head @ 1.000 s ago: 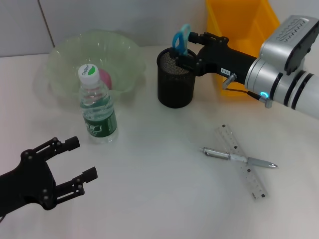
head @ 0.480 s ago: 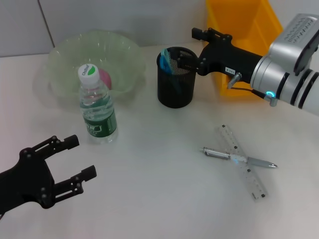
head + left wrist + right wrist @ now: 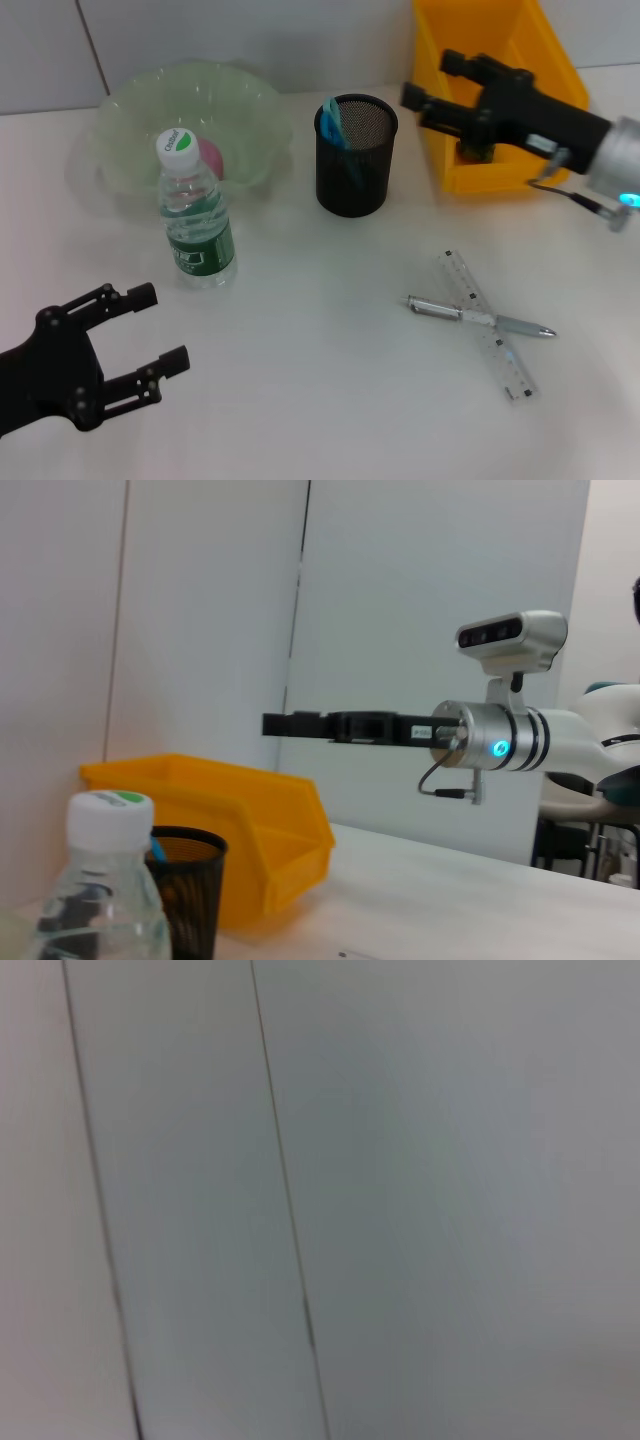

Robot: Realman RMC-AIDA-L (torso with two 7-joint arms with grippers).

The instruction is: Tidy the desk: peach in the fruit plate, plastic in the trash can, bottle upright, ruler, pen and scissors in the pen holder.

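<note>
Scissors in the holder; pen and ruler left to lift off the counter.

The right gripper (image 3: 432, 82) hangs with jaws apart and empty above the gap between the pen holder (image 3: 355, 155) and the yellow bin (image 3: 447, 160); the left gripper (image 3: 150, 330), jaws also apart, is parked low near the bottle (image 3: 195, 215). The scissors (image 3: 334, 122) stand inside the holder. The pen (image 3: 480, 318) lies across the ruler (image 3: 487, 325), touching it. Both look light, stiff and smooth; the pen is likely best pinched mid-barrel first, while the flat ruler may slip and probably needs an edge grip.
</note>
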